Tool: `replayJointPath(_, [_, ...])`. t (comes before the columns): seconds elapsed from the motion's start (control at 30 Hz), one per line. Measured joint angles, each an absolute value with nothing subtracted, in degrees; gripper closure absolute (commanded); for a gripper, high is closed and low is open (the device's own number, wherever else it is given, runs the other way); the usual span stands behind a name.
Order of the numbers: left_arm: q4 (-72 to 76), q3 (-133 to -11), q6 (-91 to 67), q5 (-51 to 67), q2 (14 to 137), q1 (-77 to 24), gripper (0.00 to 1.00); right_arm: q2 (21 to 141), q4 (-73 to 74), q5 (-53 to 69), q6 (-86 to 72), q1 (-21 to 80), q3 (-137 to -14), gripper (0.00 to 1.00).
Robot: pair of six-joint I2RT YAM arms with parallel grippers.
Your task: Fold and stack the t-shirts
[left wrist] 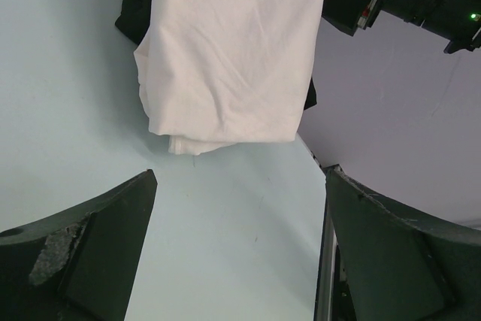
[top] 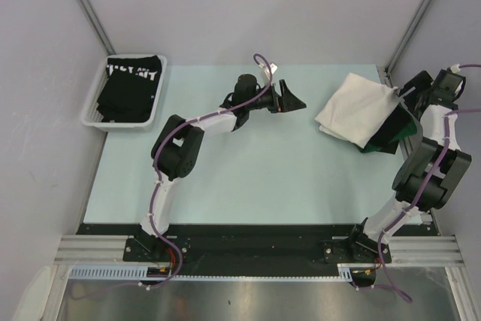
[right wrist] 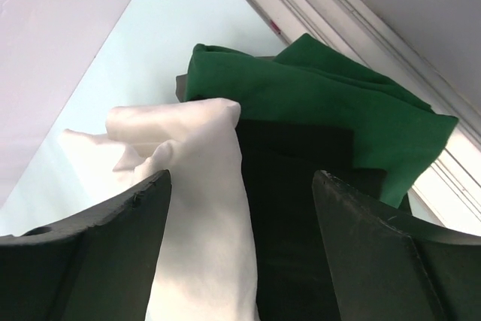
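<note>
— Matte black fingers (left wrist: 98, 261) of the left hand (left wrist: 240, 174) fill the bottom of its wrist view, blocky and angular, one scuffed grey near its edge. How do they stand?
— Spread wide, with nothing between them but the smooth, pale blue bench (top: 248, 178). That hand hovers near mid-bench, pointing toward the pile on the right.
— And the pile?
— On top lies a white t-shirt (left wrist: 225, 50), folded into a rough rectangle. The cloth is soft and lightly creased, and its layered edges show at the near end. From under it show a black t-shirt (right wrist: 293, 163), flat and dull, and a dark green t-shirt (right wrist: 338, 103) bulging in rounded folds beside the bench's metal rail (right wrist: 316, 5).
— What about the right hand (right wrist: 240, 178)?
— It sits at the pile's far right corner, fingers wide apart. White cloth is bunched up just beside one finger, and black cloth lies below the gap.
— Anything further off?
— At the far left corner, a white plastic mesh basket (top: 96, 107) holds a folded black t-shirt with white lettering (top: 134, 80), well apart from the pile
</note>
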State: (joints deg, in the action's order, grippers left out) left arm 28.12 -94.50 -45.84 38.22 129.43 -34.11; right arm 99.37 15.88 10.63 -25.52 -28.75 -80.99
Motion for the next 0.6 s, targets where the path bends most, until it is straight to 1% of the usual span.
replayJointPath(0.07, [28.1, -94.5, -45.8, 38.2, 129.4, -34.1, 0.00, 99.9, 15.4, 11.1, -25.8, -28.7, -80.9, 0.25])
replayJointPath(0.13, [28.1, -94.5, -45.8, 38.2, 129.4, -34.1, 0.01, 100.3, 15.1, 11.7, -26.1, -28.7, -80.7, 0.36])
replayJointPath(0.2, [28.1, -94.5, -45.8, 38.2, 129.4, -34.1, 0.01, 100.7, 14.7, 12.6, -26.5, -28.7, -80.7, 0.41])
replayJointPath(0.23, [28.1, -94.5, -45.8, 38.2, 129.4, -34.1, 0.01, 100.8, 14.6, 13.0, -26.7, -28.7, -80.7, 0.46])
replayJointPath(0.3, [28.1, -94.5, -45.8, 38.2, 129.4, -34.0, 0.00, 100.9, 14.4, 13.6, -27.0, -28.7, -80.6, 0.51])
replayJointPath(0.4, [28.1, -94.5, -45.8, 38.2, 129.4, -34.0, 0.00, 101.1, 13.8, 14.6, -27.3, -28.7, -80.6, 0.66])
replayJointPath(0.43, [28.1, -94.5, -45.8, 38.2, 129.4, -34.0, 0.00, 101.2, 13.6, 14.9, -27.4, -28.8, -80.6, 0.77])
replayJointPath(0.53, [28.1, -94.5, -45.8, 38.2, 129.4, -34.0, 0.01, 101.9, 13.1, 15.6, -27.7, -28.8, -80.6, 1.00])
replayJointPath(0.6, [28.1, -94.5, -45.8, 38.2, 129.4, -34.0, 0.01, 102.2, 13.1, 15.8, -27.6, -28.9, -80.6, 1.00])
